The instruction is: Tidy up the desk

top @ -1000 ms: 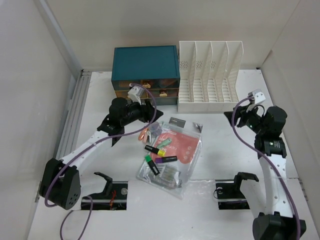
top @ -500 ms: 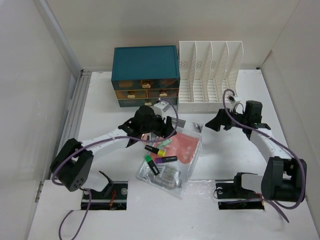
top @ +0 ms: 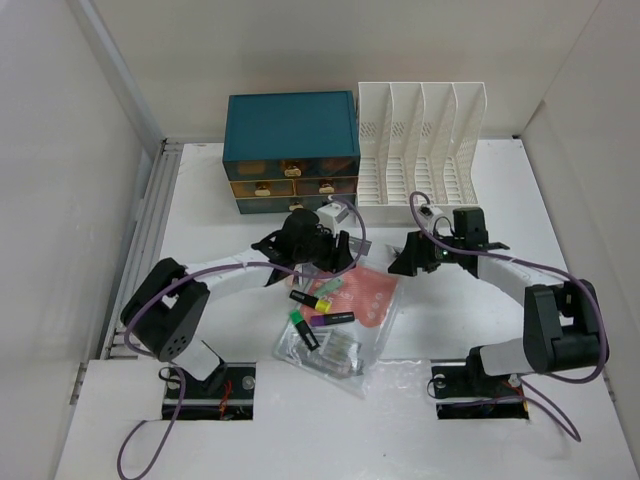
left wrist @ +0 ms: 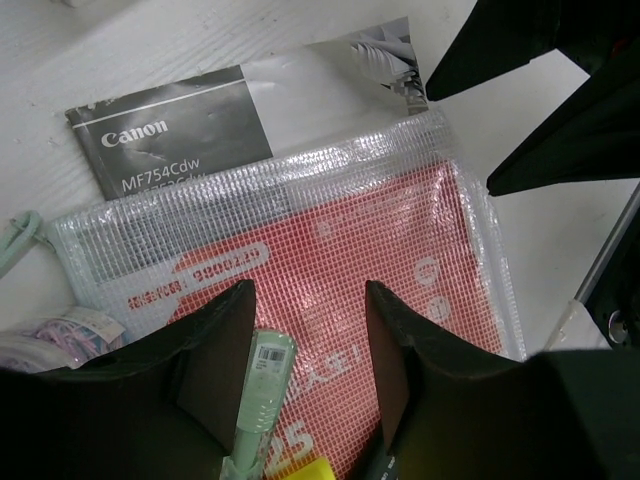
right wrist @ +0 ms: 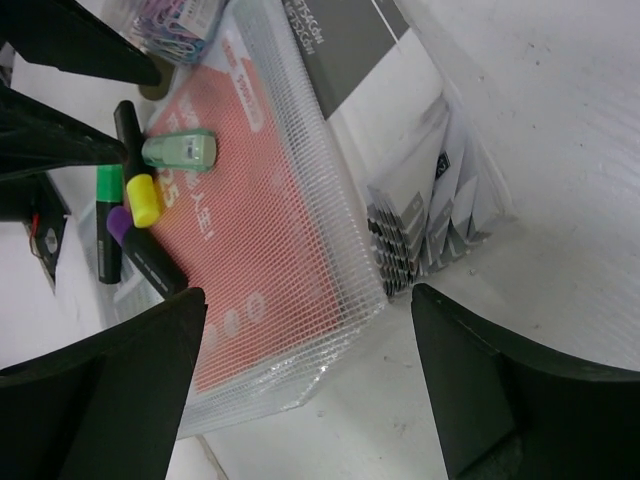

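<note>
Left wrist view alone reads "Canon" on the booklet (left wrist: 180,140). Both wrist views show folded leaflets (right wrist: 425,215). Count: three highlighters (top: 330,319) and one mesh pouch (left wrist: 400,230), mid-desk (top: 200,200). Left gripper (left wrist: 310,300) and right gripper (right wrist: 305,305) are both spread, holding nothing.

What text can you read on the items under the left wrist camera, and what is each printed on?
"Canon": cover of the dark booklet.
"MF754Cdw": same booklet, under the brand name. The line below it is cut off by the mesh pouch.
White print on the red sheet inside the pouch: too blurred to read.
Label on the pale green pen: too small to read.
</note>
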`<state>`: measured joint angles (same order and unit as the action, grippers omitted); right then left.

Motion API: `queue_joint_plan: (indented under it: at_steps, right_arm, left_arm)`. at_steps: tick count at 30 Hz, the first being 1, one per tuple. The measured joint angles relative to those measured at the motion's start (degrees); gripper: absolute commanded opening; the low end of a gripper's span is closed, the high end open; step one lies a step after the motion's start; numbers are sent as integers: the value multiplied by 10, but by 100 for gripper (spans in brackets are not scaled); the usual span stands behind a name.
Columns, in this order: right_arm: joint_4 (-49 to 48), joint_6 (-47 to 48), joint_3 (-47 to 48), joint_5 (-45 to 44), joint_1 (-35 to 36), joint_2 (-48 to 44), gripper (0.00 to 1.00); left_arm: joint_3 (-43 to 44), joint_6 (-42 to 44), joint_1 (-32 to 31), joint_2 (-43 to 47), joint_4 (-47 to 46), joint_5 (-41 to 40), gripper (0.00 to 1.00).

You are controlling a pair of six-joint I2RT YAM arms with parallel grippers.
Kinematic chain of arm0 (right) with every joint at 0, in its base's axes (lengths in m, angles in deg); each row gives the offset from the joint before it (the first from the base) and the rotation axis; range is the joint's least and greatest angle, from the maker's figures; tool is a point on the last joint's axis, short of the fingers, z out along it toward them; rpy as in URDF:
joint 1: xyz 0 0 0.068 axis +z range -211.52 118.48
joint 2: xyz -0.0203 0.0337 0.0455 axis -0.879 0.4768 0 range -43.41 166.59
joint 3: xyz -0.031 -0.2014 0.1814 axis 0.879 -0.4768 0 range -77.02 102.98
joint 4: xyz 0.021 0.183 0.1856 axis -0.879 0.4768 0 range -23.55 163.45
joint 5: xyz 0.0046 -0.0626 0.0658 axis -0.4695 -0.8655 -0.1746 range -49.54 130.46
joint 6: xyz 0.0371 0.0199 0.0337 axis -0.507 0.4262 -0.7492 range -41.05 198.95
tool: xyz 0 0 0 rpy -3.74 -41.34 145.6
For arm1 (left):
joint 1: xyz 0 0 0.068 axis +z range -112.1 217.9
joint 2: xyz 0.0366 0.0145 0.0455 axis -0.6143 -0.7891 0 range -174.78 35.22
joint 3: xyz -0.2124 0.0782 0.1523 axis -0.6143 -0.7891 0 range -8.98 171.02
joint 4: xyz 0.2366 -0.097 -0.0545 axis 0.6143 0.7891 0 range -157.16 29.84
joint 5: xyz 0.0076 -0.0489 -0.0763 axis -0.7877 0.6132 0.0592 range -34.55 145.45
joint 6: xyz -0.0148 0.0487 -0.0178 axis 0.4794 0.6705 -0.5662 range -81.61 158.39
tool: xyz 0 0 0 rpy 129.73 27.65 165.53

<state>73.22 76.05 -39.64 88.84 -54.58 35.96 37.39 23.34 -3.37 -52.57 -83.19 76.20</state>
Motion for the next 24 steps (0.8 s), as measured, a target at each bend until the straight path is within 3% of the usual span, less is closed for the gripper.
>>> queue_joint_plan:
  at_steps: [13, 20, 24]
  right_arm:
    - [-8, -12, -9, -23, 7, 19, 75]
    - [-13, -12, -9, -18, 18, 25, 58]
    - [-13, -12, -9, -3, 36, 25, 57]
  left_arm:
    - [11, -3, 0, -49, 0, 2, 37]
    - [29, -5, 0, -76, 0, 5, 35]
    - [34, -5, 0, -86, 1, 5, 33]
